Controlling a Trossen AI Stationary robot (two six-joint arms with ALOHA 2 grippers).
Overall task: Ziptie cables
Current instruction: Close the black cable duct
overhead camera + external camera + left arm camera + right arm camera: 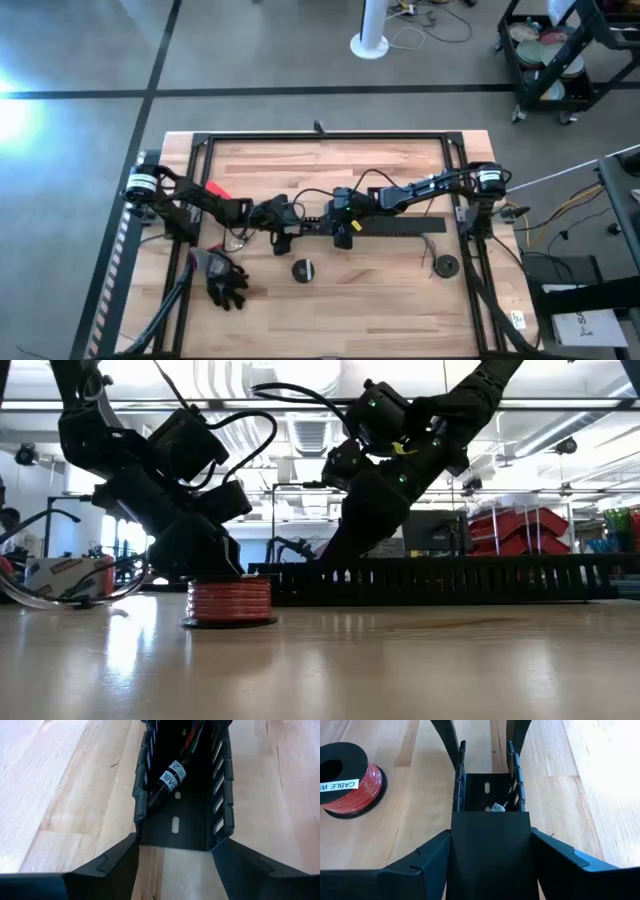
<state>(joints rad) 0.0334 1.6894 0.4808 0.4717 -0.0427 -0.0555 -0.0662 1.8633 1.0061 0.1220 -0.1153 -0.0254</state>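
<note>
The cables (172, 777) are thin dark wires, one red, bundled under a white printed label, lying inside the slotted black duct (220, 810) straight ahead of the left gripper (175, 862), whose fingers are spread at the duct's open end. The right gripper (490, 855) stands spread around the duct's covered section, a red wire spool (350, 780) off to its side.

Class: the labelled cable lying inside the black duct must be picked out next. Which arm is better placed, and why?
Probably left. Its gripper is open at the duct's open end, the cable lying just ahead. The right gripper straddles the covered part, with the cable farther off.
</note>
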